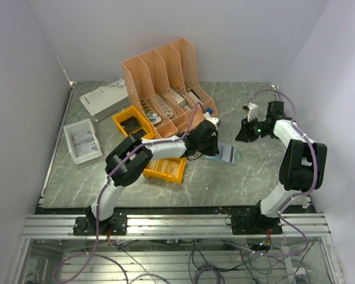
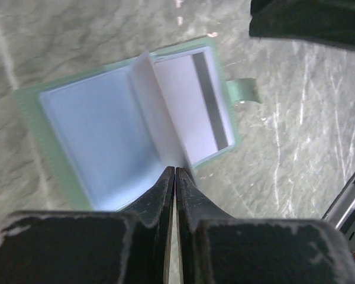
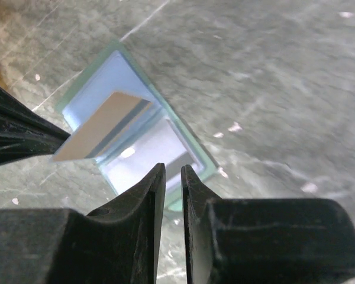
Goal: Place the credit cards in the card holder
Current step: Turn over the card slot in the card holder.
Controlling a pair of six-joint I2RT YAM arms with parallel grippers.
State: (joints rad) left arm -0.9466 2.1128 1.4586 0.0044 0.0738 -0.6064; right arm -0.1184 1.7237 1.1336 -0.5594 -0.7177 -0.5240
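Pinching a credit card (image 2: 155, 109) tight with left gripper (image 2: 175, 170), just over the open card holder (image 2: 86, 139), with right gripper (image 3: 173, 170) closed nearby on the right.

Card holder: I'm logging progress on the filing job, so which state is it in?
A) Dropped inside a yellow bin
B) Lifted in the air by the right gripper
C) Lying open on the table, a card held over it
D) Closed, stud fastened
C: the card holder lies open on the table, its light blue inside showing, with a card held over the spine by the left gripper.
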